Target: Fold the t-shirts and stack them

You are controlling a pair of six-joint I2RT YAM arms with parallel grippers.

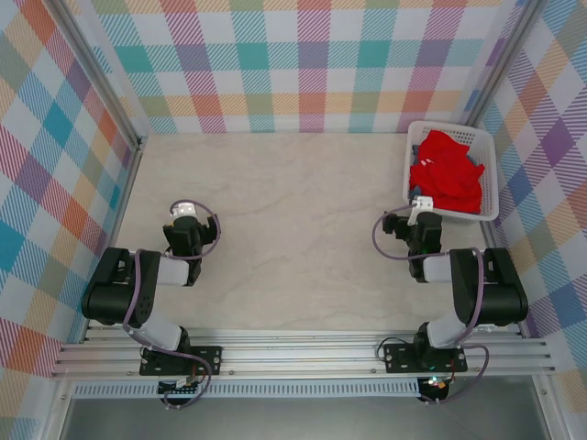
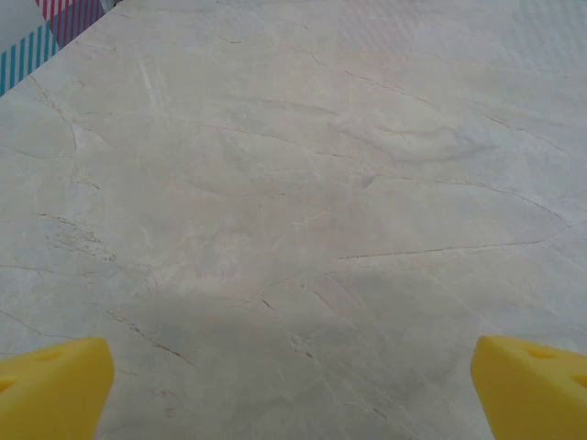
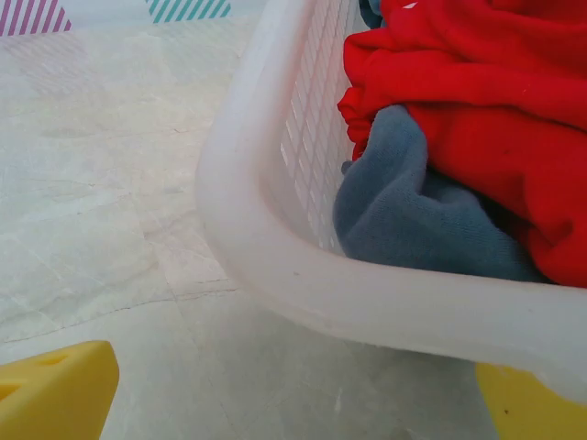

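Both jaws stand spread wide, holding nothing. The right gripper, its arm folded low, hovers just beside the near rim of the white basket. Inside it, the red t-shirt lies bunched over the blue-grey t-shirt. The left gripper hangs over bare table, well left of the basket.

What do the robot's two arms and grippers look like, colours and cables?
Both the left arm and right arm have chunky black joints joined by pale grey links, each trailed by a looping purple-grey cable. The left gripper and right gripper carry a small white part at the wrist, and their fingers are bright yellow wedge-shaped pads. Black base plates bolt to a silver rail.
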